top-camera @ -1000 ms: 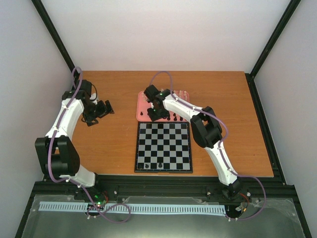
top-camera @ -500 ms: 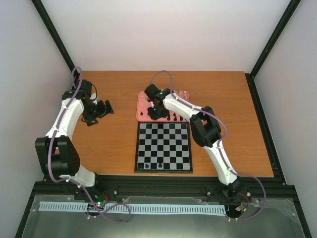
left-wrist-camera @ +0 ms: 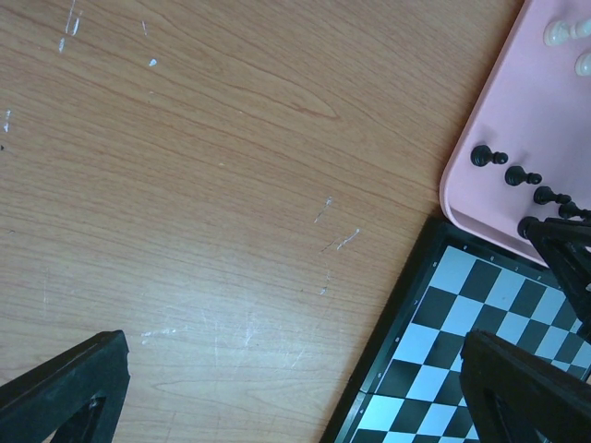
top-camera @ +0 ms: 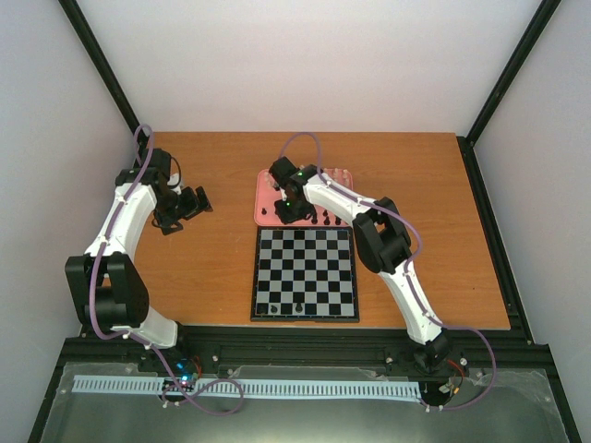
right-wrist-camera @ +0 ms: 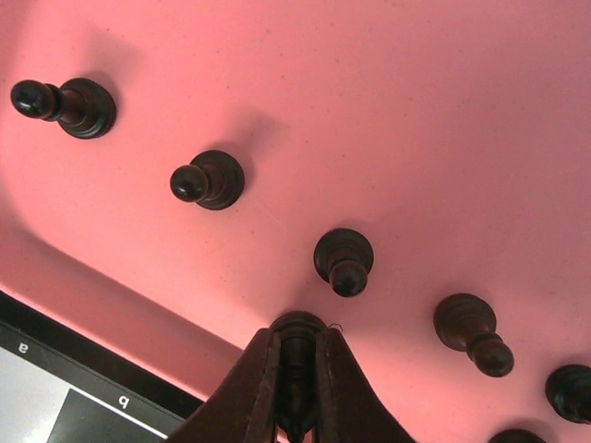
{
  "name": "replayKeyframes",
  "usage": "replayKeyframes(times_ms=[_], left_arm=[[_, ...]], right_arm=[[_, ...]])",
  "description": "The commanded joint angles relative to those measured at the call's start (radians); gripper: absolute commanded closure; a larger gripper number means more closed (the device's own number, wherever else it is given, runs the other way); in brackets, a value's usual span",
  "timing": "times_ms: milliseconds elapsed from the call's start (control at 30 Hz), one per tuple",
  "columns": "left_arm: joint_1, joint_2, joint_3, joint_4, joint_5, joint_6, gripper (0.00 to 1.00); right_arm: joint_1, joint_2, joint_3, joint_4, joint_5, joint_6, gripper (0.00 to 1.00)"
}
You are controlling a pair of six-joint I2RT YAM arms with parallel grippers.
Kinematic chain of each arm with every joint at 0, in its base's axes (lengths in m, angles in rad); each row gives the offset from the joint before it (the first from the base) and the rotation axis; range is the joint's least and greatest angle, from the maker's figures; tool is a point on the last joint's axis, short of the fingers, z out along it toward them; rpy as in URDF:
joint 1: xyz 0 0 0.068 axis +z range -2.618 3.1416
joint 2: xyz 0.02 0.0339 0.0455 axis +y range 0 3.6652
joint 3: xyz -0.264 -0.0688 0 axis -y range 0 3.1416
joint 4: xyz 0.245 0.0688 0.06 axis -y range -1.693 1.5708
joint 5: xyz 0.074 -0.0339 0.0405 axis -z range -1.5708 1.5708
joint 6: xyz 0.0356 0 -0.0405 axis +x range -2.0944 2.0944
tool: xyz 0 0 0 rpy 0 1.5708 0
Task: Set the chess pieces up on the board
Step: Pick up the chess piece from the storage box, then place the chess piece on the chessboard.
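fingers of the right gripper are pressing together on a tiny turned black pawn, low and centre in the right wrist view. the pawn is standing on the pink rounded plastic tray. i am seeing five more black chessmen sitting in a slanting line across the tray, from upper left to lower right, each apart from its neighbour.

in the top view the right gripper is hanging over the lower left part of the tray, just above the upper edge of the flat chessboard of glossy black and light grey squares. a few black pieces are standing on the chessboard's bottom row, left of centre.

the left gripper is hovering over the brown wooden table at the left, well apart from the chessboard. its dark fingers are standing wide apart, with tabletop showing between them. cream-white pieces are showing on the tray in the upper right corner of that wrist view.
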Motion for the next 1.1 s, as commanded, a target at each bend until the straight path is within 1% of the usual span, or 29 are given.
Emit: replayKeyframes(times_ms=[0, 133, 233, 333, 500, 633, 767, 867, 1067], left_arm=[[0.005, -0.016, 0.035, -0.008, -0.012, -0.005, 0.00], [0.005, -0.026, 0.032, -0.008, -0.012, -0.006, 0.00], [0.005, -0.031, 0.030, -0.007, -0.010, -0.005, 0.00], [0.005, -0.042, 0.027, -0.009, -0.013, -0.005, 0.00], [0.005, -0.056, 0.022, -0.008, -0.016, -0.006, 0.00], [0.005, -0.064, 0.013, -0.007, -0.020, -0.006, 0.00], [0.005, -0.074, 0.001, -0.005, -0.020, -0.006, 0.00], [0.005, -0.080, -0.010, -0.001, -0.019, -0.006, 0.00], [0.005, -0.088, -0.018, 0.002, -0.017, -0.008, 0.00]], right_arm=[[-0.005, -0.085, 0.018, -0.003, 0.027, -0.022, 0.96], [0.005, -0.170, 0.003, -0.027, 0.032, -0.025, 0.96], [0.033, -0.242, -0.053, -0.047, 0.022, -0.022, 0.96], [0.091, -0.335, -0.165, -0.051, 0.027, -0.012, 0.97], [0.212, -0.514, -0.403, -0.024, 0.028, 0.045, 0.97], [0.312, -0.616, -0.547, -0.029, 0.022, 0.093, 0.97], [0.401, -0.671, -0.663, 0.003, 0.006, 0.140, 0.97], [0.438, -0.683, -0.720, 0.030, -0.016, 0.171, 0.97], [0.477, -0.653, -0.751, 0.074, -0.025, 0.182, 0.97]])
